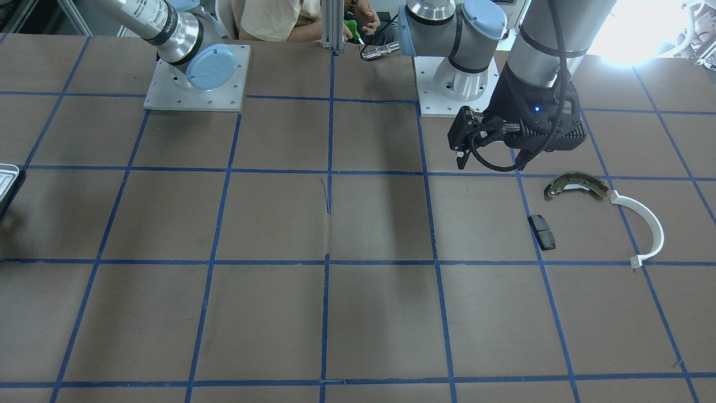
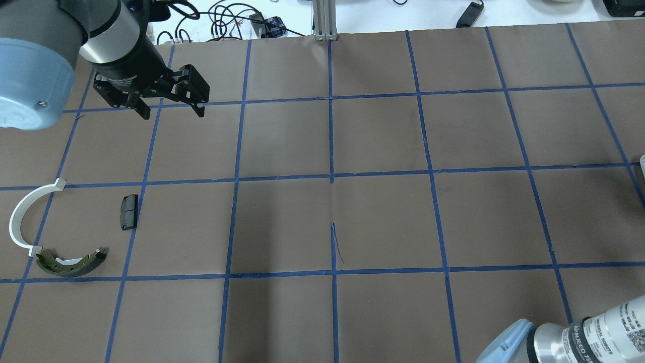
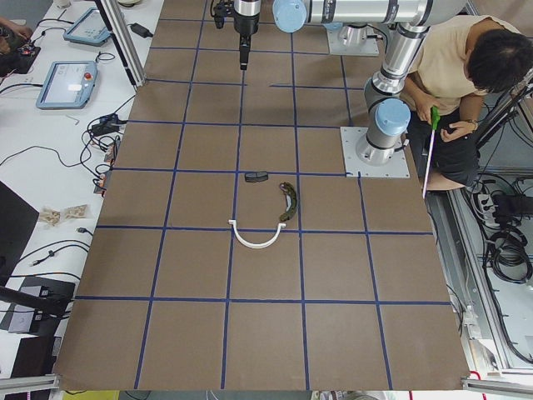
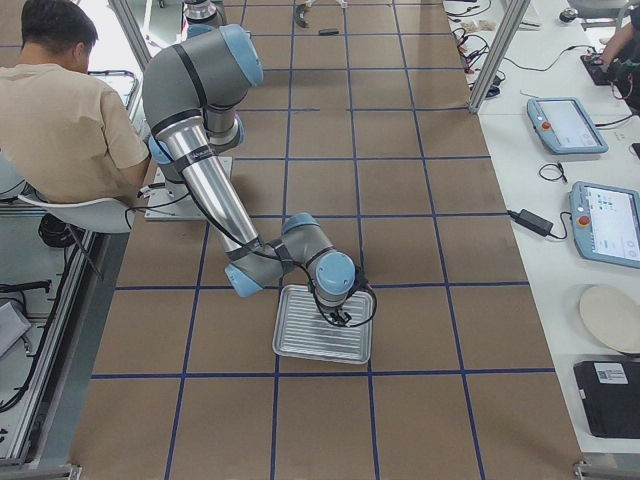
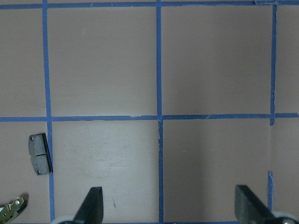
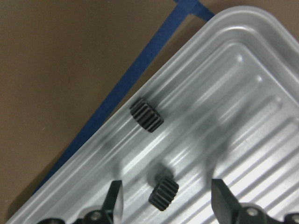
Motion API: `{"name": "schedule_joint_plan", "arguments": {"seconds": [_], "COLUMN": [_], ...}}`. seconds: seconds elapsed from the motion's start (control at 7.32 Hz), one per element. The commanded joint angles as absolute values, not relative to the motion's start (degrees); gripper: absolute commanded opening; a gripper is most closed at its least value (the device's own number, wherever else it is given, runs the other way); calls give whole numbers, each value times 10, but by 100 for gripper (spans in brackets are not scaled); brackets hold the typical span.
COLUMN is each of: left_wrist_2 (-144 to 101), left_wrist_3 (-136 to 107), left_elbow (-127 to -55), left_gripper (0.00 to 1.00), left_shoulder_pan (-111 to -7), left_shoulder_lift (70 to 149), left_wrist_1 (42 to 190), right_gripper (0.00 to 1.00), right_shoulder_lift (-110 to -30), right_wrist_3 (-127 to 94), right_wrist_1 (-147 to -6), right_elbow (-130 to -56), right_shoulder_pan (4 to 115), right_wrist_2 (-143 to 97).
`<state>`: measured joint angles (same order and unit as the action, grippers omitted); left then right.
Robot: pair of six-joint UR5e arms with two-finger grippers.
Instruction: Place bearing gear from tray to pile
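In the lower middle of the right wrist view, the right gripper is closing over the tray, one gear between its jaws, a second gear up-left. This gear is small and round; it may roll or slip out when the jaws close. The left gripper, wide and empty, hangs near the pile at the overhead view's left.

One black gear and a second gear lie in the tray.
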<state>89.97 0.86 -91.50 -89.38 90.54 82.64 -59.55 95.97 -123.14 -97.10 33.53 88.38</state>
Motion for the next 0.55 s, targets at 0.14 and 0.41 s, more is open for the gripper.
{"name": "schedule_joint_plan", "arguments": {"seconds": [0.14, 0.41], "left_wrist_2": [899, 900], "left_wrist_3": [9, 9], "left_elbow": [-916, -916], "left_gripper": [100, 100], "left_shoulder_pan": [-894, -894], "left_shoulder_lift": [905, 904], "left_wrist_1": [826, 826], "right_gripper": [8, 0], "right_shoulder_lift": [-596, -610], "right_wrist_3": [957, 952], "right_wrist_1": [-1234, -1229], "right_elbow": [-975, -967], "right_shoulder_pan": [335, 337], "right_wrist_2": [884, 892]}}
